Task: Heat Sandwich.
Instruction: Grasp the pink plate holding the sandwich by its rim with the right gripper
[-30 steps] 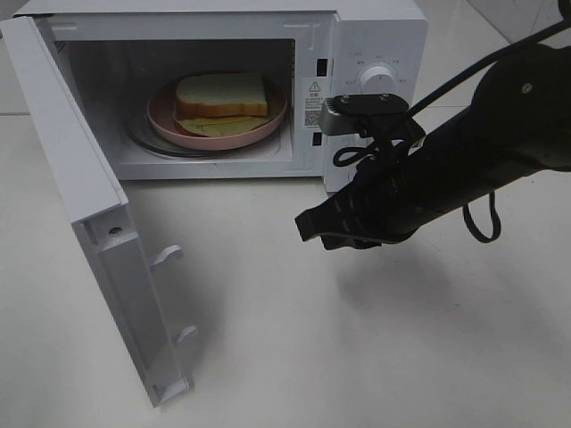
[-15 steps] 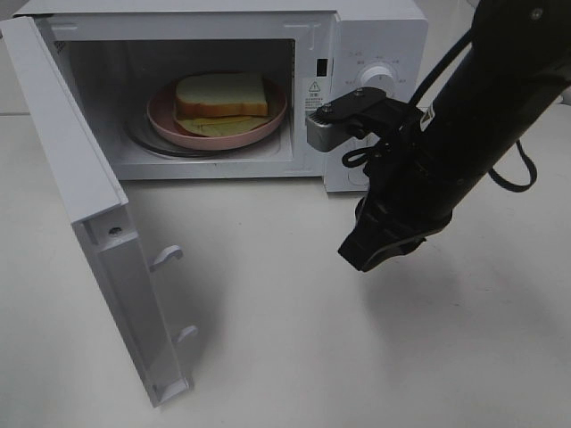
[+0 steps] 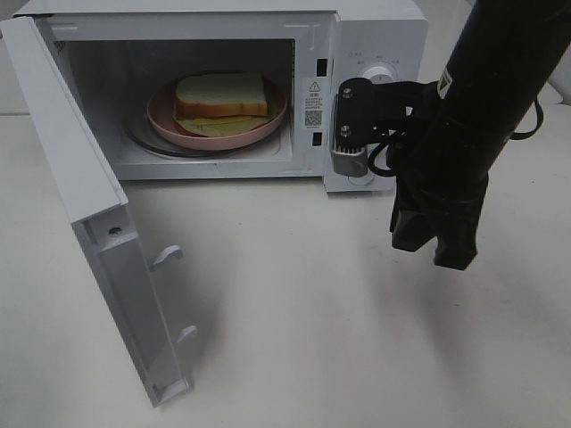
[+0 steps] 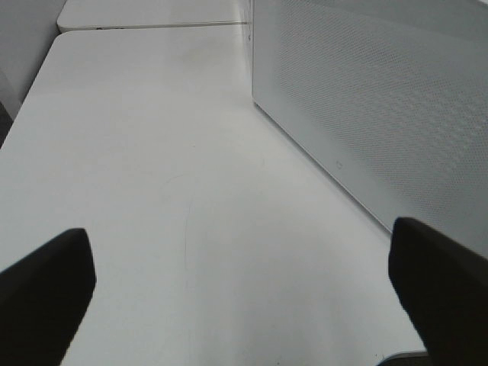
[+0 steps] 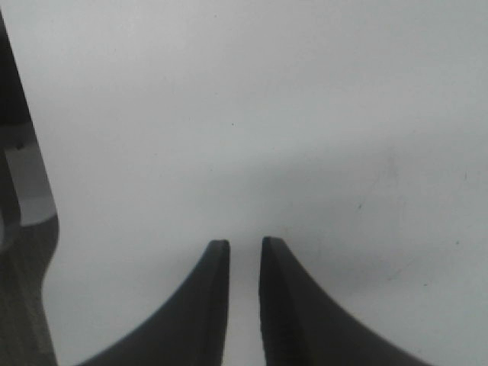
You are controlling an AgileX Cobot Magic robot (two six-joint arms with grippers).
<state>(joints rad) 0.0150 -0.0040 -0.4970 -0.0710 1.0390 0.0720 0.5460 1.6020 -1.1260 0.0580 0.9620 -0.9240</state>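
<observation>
The sandwich [image 3: 221, 96] lies on a round pink plate [image 3: 272, 120] inside the open microwave [image 3: 375, 36], on the glass turntable. My right gripper [image 3: 439, 253] hangs in front of the microwave's control panel, pointing down at the table, well to the right of the sandwich. The right wrist view shows that gripper [image 5: 242, 244] with a narrow gap between its fingertips and nothing in it. My left gripper [image 4: 244, 297] stands wide open over bare table beside the microwave's perforated side wall [image 4: 366, 99]. It does not show in the exterior high view.
The microwave door [image 3: 80, 178] swings out to the left, reaching toward the table's front edge. The white table [image 3: 294, 312] stretches in front of the oven. A control knob [image 3: 378, 73] sits above the right arm's wrist.
The right arm has swung from pointing left to pointing straight down and shifted right, toward the control panel. Its fingers have parted slightly. Sandwich, plate and door have not moved.
</observation>
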